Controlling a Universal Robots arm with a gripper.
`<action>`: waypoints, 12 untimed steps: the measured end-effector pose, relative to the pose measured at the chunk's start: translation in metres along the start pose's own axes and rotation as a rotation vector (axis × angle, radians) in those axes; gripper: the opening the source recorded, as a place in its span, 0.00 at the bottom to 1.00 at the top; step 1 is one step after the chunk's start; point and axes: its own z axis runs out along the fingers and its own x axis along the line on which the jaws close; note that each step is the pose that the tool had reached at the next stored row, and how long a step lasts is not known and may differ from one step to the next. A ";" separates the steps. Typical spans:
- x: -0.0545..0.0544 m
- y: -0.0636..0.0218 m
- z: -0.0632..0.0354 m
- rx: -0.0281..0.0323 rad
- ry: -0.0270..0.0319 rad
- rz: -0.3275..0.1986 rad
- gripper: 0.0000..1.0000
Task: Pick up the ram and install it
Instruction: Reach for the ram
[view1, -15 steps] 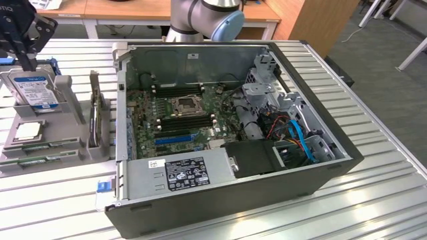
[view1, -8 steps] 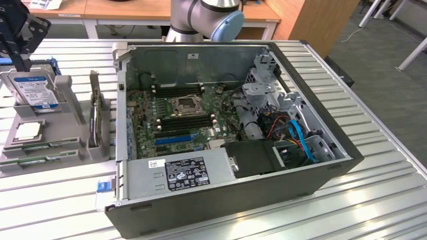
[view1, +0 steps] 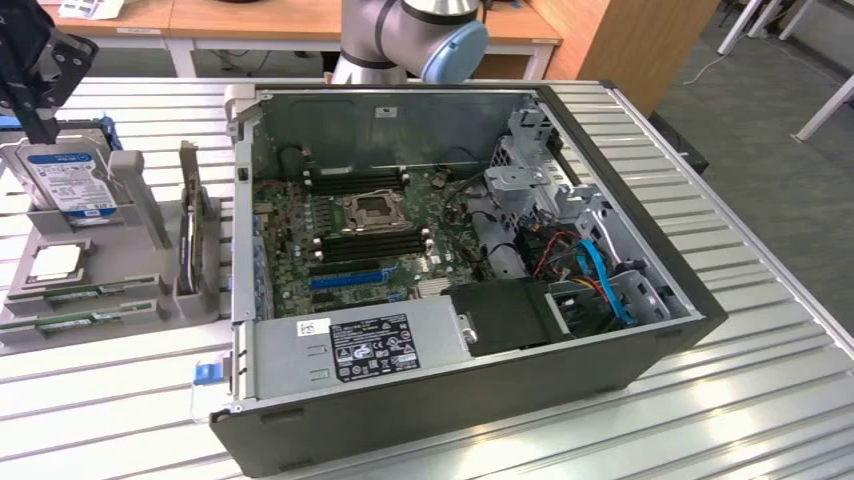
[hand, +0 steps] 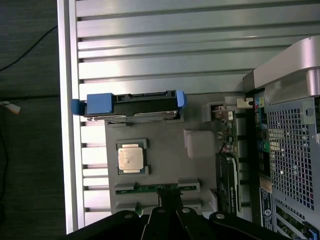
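On the slatted metal table (view1: 120, 400), at the exterior view's left, a grey fixture (view1: 134, 190) stands just beside the open computer case (view1: 627, 360). The ram (view1: 78, 292) lies flat in a slot at the near end of that fixture, next to a square silver processor chip (view1: 54, 262). A second green stick (view1: 60, 323) lies in the slot alongside it. A hard drive (view1: 67, 180) with a blue-white label stands upright at the fixture's far end. The gripper (view1: 38, 120) hangs above the fixture, near the hard drive and apart from the ram. Its jaws are closed together with nothing held between them. From the wrist view, the dark fingers (hand: 167, 205) line up over the middle of the ram, with the processor chip and the blue-bracketed hard drive beyond. Inside the case, the motherboard (view1: 441, 190) lies exposed, with long black slots on both sides of its central socket.
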 end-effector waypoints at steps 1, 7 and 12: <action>0.000 0.0000 0.0000 0.0000 0.0000 0.000 0.10; 0.000 0.0000 0.0000 -0.0010 -0.0145 -0.001 0.10; 0.001 0.0000 0.0001 -0.0018 -0.0236 -0.002 0.10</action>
